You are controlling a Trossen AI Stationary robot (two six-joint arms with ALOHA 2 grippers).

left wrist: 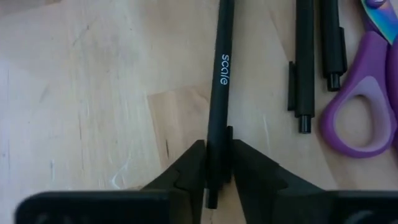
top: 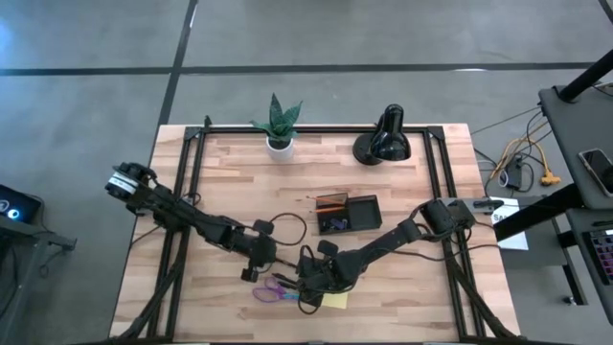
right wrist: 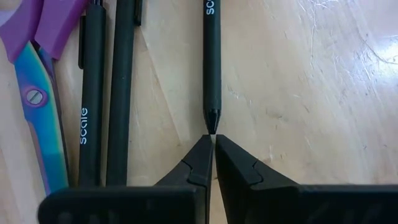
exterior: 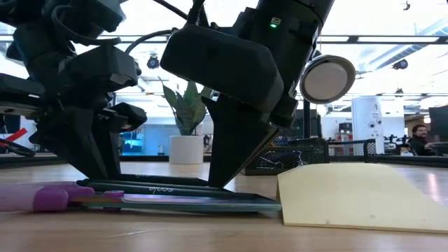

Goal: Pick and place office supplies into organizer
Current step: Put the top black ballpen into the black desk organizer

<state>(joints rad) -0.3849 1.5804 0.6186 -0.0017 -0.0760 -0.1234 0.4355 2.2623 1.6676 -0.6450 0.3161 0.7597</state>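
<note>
**Left gripper pinches one black pen in the front half of the table**

The left gripper point(left wrist: 217, 171) is down on the wooden table point(top: 230, 182) a little in front of its middle, its two fingers pressed against the sides of a black pen point(left wrist: 219, 93) close to the pen's clip end. The pen lies flat on the wood. In the high view the left gripper point(top: 261, 251) sits left of the right gripper point(top: 314, 278), so the pen's long axis runs roughly left to right, with its clip end on the left and its tip point(right wrist: 212, 121) pointing right.

The right gripper point(right wrist: 212, 149) has its fingers pressed together, holding nothing. Their closed ends sit right at the pen's tip, in line with the barrel.

Two more black pens point(right wrist: 106, 106) lie side by side just beside the pinched one, parallel to it. Next to them are the purple-handled scissors point(left wrist: 364, 93), also flat, handles to the left and iridescent blades point(right wrist: 43, 143) reaching right. The yellow sticky-note pad point(exterior: 364, 196) lies on the table just right of the scissors' blades.

The organizer point(top: 347, 213) stands farther back, near the table's middle, well apart from the pens.
</note>
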